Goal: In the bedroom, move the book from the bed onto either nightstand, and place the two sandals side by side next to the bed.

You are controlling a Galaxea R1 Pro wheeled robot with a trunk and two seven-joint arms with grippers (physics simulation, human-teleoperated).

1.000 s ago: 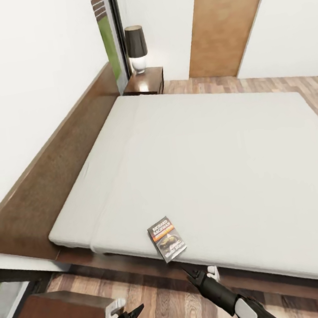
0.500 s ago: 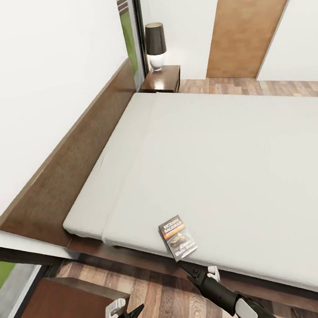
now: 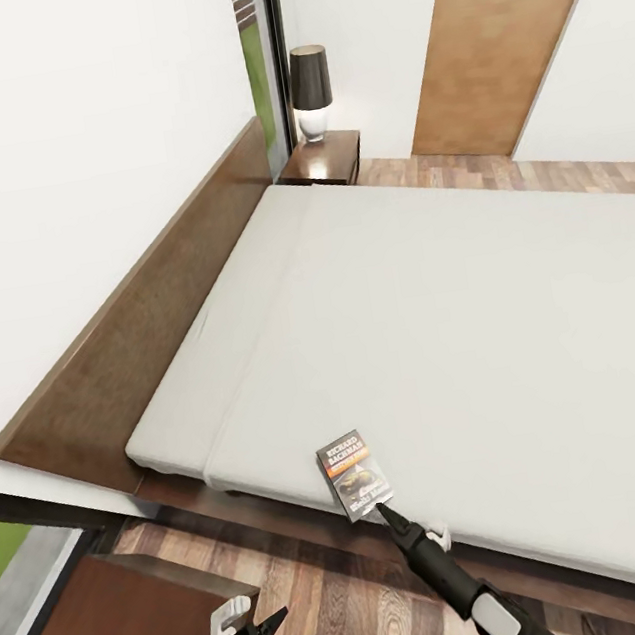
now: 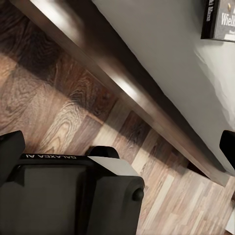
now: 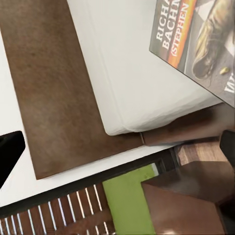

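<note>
Right claw has been pushed forward to the book's near corner, at the bed edge; whether it's spread can't be told. Pickup step, probably. Next, a pinch on that edge is needed.

**Right claw at the book's edge**

My right claw reaches to the near corner of the book, which lies flat at the bed mattress's near edge, around 6 o'clock. My left claw hovers over the wooden floor. The nightstand with its lamp stands at 12 o'clock.
</note>
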